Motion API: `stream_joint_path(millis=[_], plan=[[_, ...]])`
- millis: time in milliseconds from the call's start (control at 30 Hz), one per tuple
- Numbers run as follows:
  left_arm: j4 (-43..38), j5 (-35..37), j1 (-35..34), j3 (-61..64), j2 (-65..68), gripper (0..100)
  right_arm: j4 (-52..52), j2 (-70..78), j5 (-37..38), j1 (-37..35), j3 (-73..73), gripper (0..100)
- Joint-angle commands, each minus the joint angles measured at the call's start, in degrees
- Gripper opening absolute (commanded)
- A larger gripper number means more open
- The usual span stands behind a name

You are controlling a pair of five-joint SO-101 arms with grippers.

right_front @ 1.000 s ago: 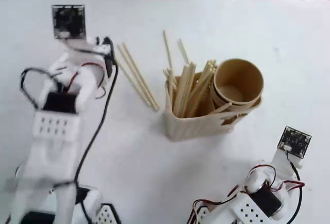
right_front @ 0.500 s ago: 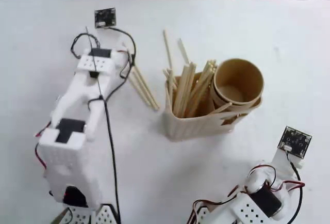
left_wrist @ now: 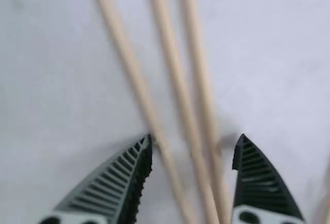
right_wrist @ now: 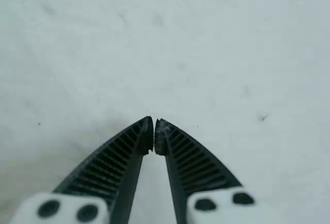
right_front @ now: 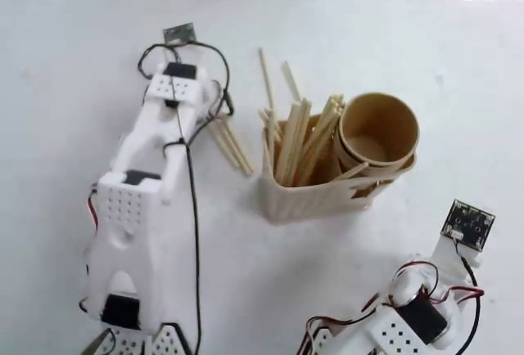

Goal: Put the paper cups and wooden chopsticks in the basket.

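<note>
The left gripper (left_wrist: 194, 140) hangs wide open over three loose chopsticks (left_wrist: 176, 79) on the table (right_front: 65, 60), just left of the basket (right_front: 327, 195). To grip well, it should drop until the jaws straddle all three, then close squarely so none rolls out. All three lie between the jaws, one close against a jaw. The basket holds more chopsticks and the cups (right_front: 378, 130). The right gripper (right_wrist: 154, 126) is closed on nothing, over bare table.

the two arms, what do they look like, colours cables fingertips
Both arms are white with black motor blocks, perforated panels and loose red and black wires. The left arm and right arm each carry a small dark circuit board. The left gripper and right gripper have dark ribbed fingers tapering to points, on white bases.
</note>
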Motion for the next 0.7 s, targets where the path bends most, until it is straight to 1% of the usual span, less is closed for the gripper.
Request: stream_joint_path(millis=[0, 133, 200, 300, 533, 667], plan=[[7.4, 0.5, -1.9, -6.4, 1.5, 22, -0.6, -0.4, -0.2, 0.4, 0.5, 1.9], [12.4, 0.4, -4.6, -9.2, 2.7, 11, -0.6, -0.4, -0.2, 0.4, 0.5, 1.9], [13.5, -1.1, -5.7, -9.3, 2.8, 9, -0.6, -0.4, -0.2, 0.4, 0.5, 1.9], [14.6, -9.6, -6.4, -8.9, 2.8, 9, -0.6, -0.4, -0.2, 0.4, 0.5, 1.9], [20.7, -29.3, -8.2, -9.4, 2.2, 9, -0.6, -0.4, -0.2, 0.4, 0.5, 1.9], [23.0, -34.9, -8.2, -9.4, 2.2, 9, -0.6, -0.4, -0.2, 0.4, 0.5, 1.9]])
